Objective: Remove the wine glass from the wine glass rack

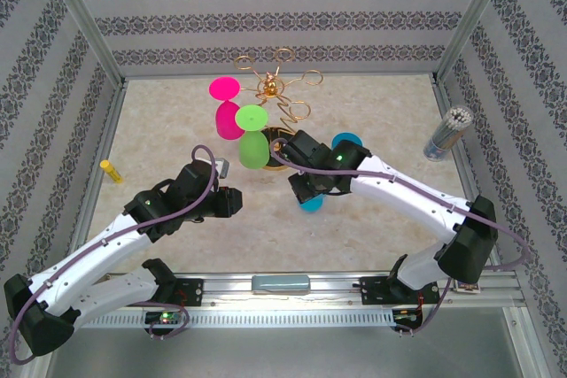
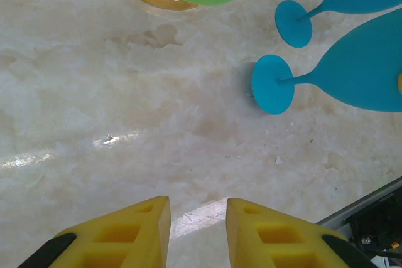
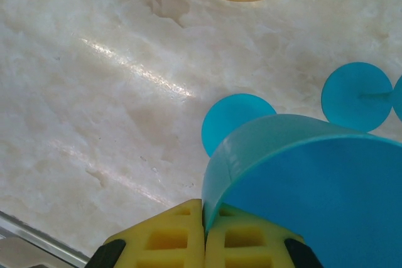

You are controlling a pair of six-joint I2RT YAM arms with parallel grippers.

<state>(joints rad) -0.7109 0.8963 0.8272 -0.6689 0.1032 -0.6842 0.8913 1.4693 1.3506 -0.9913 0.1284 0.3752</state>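
We read no text, label, brand or number: wallpaper is pattern only, yellow stick at the counter's left edge too small.

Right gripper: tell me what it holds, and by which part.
The right gripper pinches a blue glass by the rim of its bowl.

surface: marble table | on it: wine glass rack, blue glasses, yellow marker
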